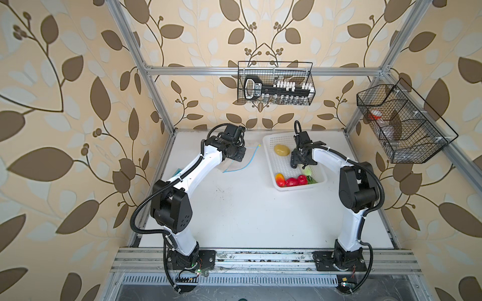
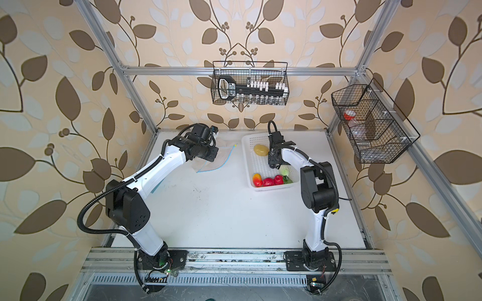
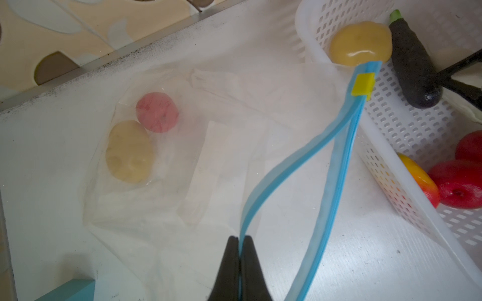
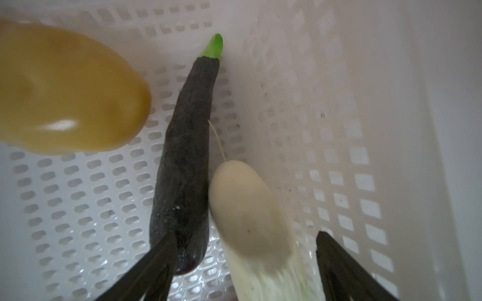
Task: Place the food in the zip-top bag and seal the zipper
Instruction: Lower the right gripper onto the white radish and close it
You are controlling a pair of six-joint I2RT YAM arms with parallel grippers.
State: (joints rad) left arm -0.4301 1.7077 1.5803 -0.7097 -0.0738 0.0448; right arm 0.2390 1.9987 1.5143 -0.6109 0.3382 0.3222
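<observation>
The clear zip-top bag (image 3: 208, 161) lies on the white table, with a pale potato (image 3: 129, 151) and a red tomato (image 3: 157, 112) inside. My left gripper (image 3: 238, 239) is shut on one lip of the blue zipper (image 3: 273, 177), holding the mouth apart; the yellow slider (image 3: 362, 83) sits at the far end. My right gripper (image 4: 245, 234) is open low in the white basket (image 4: 339, 130), its fingers either side of the cabbage (image 4: 247, 213) and the eggplant's (image 4: 187, 146) butt end. A potato (image 1: 281, 150), mango (image 1: 279, 179), two tomatoes (image 1: 290, 182) and a green leaf (image 1: 311, 179) also lie in the basket.
The basket's near wall (image 3: 417, 135) stands close beside the bag's mouth. A teal object (image 3: 67, 290) lies under the left arm. Two black wire baskets (image 1: 275, 83) (image 1: 401, 122) hang on the frame behind and to the right.
</observation>
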